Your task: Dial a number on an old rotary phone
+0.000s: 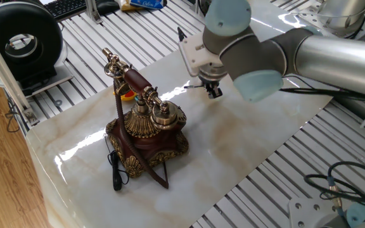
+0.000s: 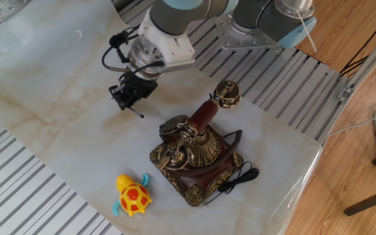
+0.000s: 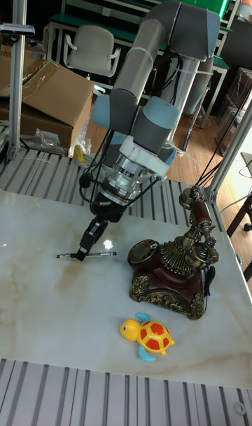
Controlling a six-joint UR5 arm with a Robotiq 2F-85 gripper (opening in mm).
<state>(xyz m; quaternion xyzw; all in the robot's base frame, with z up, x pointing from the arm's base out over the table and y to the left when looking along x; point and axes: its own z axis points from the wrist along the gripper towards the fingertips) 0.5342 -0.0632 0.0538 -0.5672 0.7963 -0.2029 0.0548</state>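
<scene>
Tall fixed view, marble table point(image 3: 42, 307), cardboard boxes point(image 3: 49, 101) behind, pincer point(image 3: 85, 250) clamped on pen point(image 3: 87, 255).

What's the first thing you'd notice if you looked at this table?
The fancy old rotary phone, red-brown with gold trim, stands on the marble table, its handset resting in the tall cradle. Beside it, apart from the phone, the robot's gripper holds a slim pen low over the table. A little yellow and orange toy turtle sits in front of the phone.
</scene>
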